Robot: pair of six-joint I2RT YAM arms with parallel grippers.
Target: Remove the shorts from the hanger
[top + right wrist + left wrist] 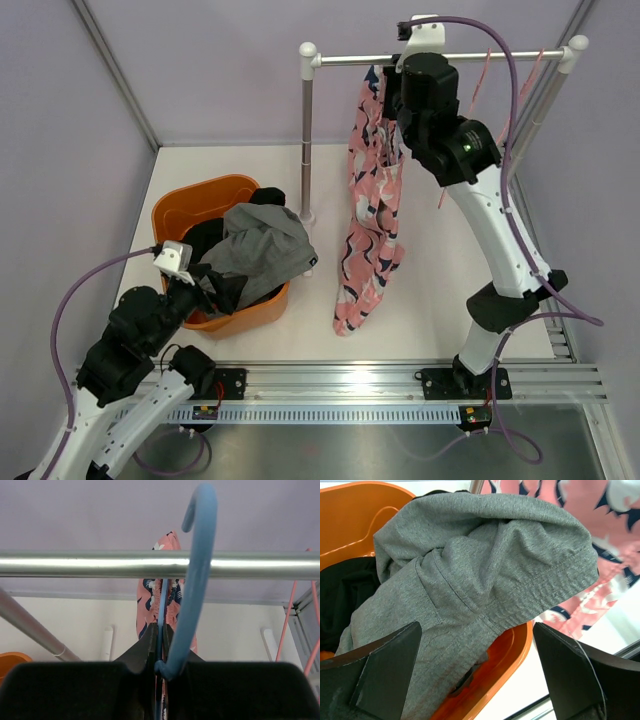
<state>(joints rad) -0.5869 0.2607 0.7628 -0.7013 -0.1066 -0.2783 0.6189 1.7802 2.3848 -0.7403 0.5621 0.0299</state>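
Observation:
The pink patterned shorts (370, 220) hang from a blue hanger (197, 570), its hook lifted clear of the silver rail (440, 57). Their lower end hangs free above the table. My right gripper (398, 112) is up at the rail, shut on the hanger's blue wire just below the hook (161, 630). The shorts (170, 595) show behind the fingers. My left gripper (218, 290) is open and empty over the near rim of the orange basket (190, 205). In the left wrist view the gripper (477, 680) hovers over a grey garment (480, 570), and the shorts (600, 510) lie beyond it.
The basket holds the grey garment (262, 245) and black clothes (205, 240). The rack's left post (307, 140) stands between basket and shorts. Thin pink hangers (530, 80) hang at the rail's right end. Walls enclose the table on three sides.

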